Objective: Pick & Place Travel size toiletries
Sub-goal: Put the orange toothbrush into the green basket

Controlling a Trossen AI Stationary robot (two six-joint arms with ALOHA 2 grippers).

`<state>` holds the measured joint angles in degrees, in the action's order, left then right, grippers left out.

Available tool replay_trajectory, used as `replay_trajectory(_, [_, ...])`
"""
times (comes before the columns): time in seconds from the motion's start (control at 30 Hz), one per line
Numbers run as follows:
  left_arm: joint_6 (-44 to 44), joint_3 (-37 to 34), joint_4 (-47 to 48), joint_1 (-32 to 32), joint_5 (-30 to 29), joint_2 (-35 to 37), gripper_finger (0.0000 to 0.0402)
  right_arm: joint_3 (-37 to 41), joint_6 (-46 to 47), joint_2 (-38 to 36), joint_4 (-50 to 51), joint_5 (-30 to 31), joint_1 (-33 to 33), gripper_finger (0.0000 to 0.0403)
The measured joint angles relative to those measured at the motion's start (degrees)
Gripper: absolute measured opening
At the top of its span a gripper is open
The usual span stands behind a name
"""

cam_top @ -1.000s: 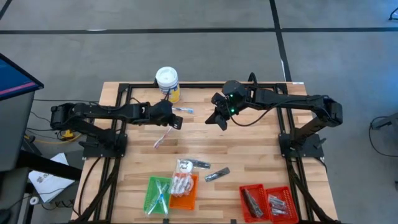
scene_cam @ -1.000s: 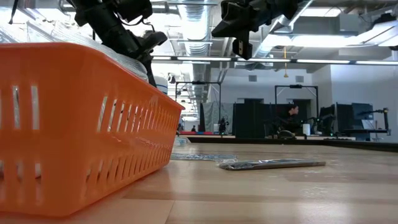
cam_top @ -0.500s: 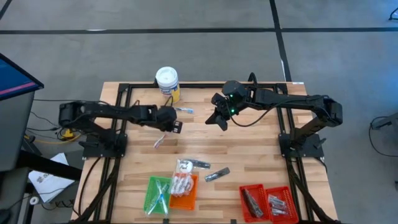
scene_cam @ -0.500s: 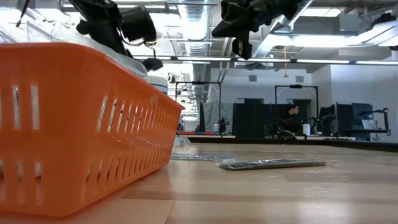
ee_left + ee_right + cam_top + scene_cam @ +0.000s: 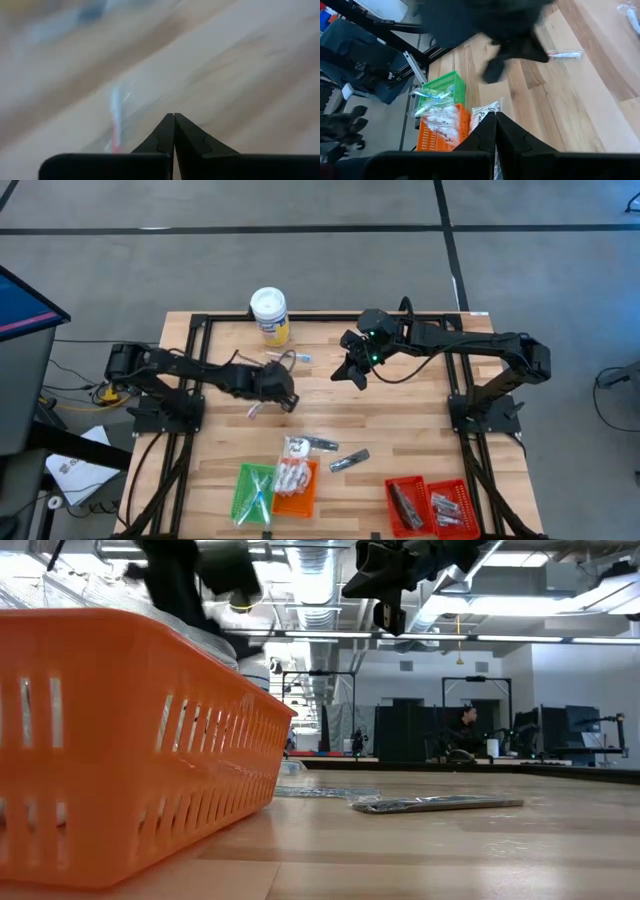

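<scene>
A tub [image 5: 269, 308] stands at the bench's [image 5: 420, 430] far edge; four trays [image 5: 276, 490] line its near edge, loose toiletries [image 5: 340, 458] just behind them.

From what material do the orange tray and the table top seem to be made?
Orange tray: apparently moulded plastic, slightly glossy; its walls have even slots and one uniform colour. Table top: looks like wood, pale and smooth, with plank seams and grain visible; whether it is solid wood or a veneer cannot be told.

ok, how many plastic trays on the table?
4: green tray and orange tray side by side at the near edge, two red trays at the near right corner. None looks hidden.
</scene>
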<state>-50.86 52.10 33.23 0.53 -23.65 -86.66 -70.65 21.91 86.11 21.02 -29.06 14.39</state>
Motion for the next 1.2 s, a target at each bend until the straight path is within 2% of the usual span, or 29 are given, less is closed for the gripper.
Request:
replay_trajectory(0.07, [2.12,2.76,0.71,1.68,-3.32,0.15,0.0,0.0,0.02,0.0,0.04,0.0,0.0,0.0])
replay_trajectory(0.43, [-0.8,3.12,4.16,-5.41,7.38,-0.08,0.0001,-0.02,0.1,0.02,-0.53,0.02,0.04,0.0])
replay_trajectory(0.93, [-2.03,3.12,4.03,-6.6,9.1,-0.08,0.0008,-0.01,0.15,0.02,-0.12,-0.68,-0.11,0.0])
replay_trajectory(1.2, [-8.03,3.08,15.41,-9.33,12.19,-0.58,0.0001,-0.02,0.15,0.02,-0.53,-0.68,-0.11,0.0])
